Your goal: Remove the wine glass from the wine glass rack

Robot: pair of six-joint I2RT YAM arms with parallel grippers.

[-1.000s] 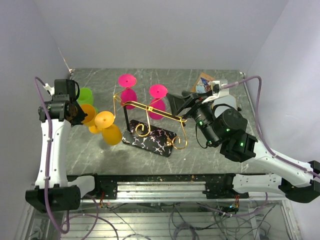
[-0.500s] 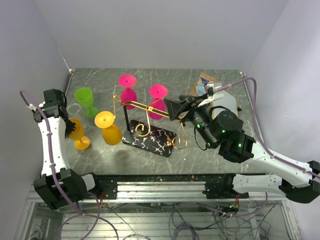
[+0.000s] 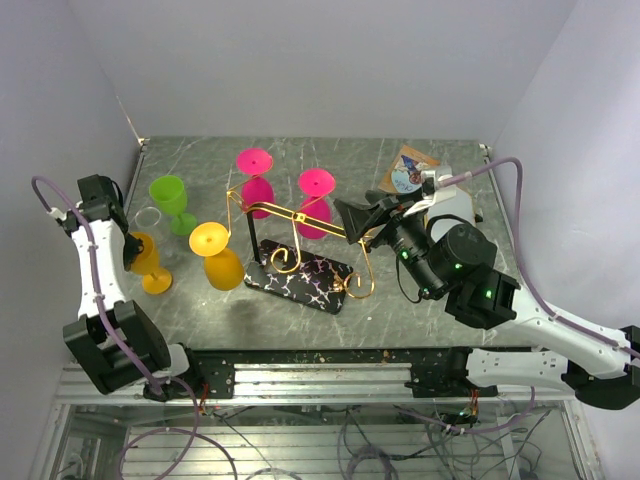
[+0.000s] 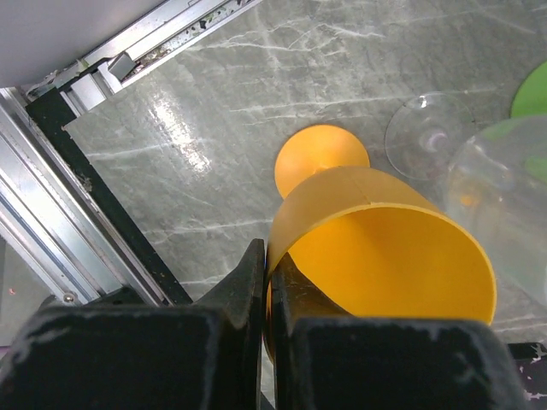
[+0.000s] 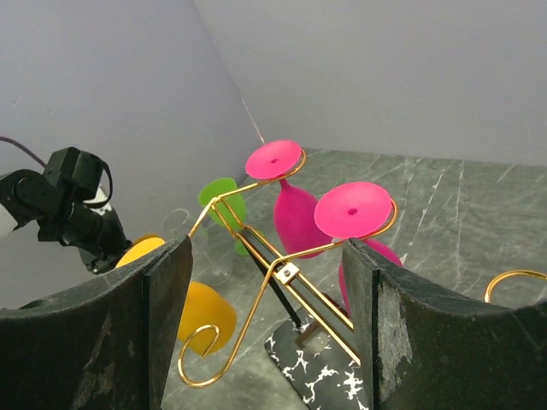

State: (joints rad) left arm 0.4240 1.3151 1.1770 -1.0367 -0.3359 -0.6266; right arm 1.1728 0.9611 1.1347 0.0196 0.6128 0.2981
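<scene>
The wine glass rack [image 3: 300,222] has gold wire arms and a black patterned base [image 3: 310,281]. An orange glass [image 3: 220,258] and two pink glasses [image 3: 256,180] [image 3: 316,203] hang upside down on it. My left gripper [image 3: 128,246] is at the far left, shut on the rim of another orange wine glass [image 3: 148,262]. That glass stands upright, and its foot [image 4: 321,159] looks to rest on the table. In the left wrist view the gripper [image 4: 267,256] pinches the rim [image 4: 376,248]. My right gripper [image 3: 362,216] is open and empty by the rack's right arm [image 5: 291,273], facing the pink glasses [image 5: 352,210].
A green glass [image 3: 170,196] and a clear glass [image 3: 148,216] stand upright at the left, close to the held orange glass. A small printed packet [image 3: 405,172] lies at the back right. The table's metal edge rail [image 4: 51,179] runs just beside the left gripper.
My left arm carried the orange glass from beside the rack to the far left and brought it upright down to the table. The right gripper shifted slightly and stayed open.
</scene>
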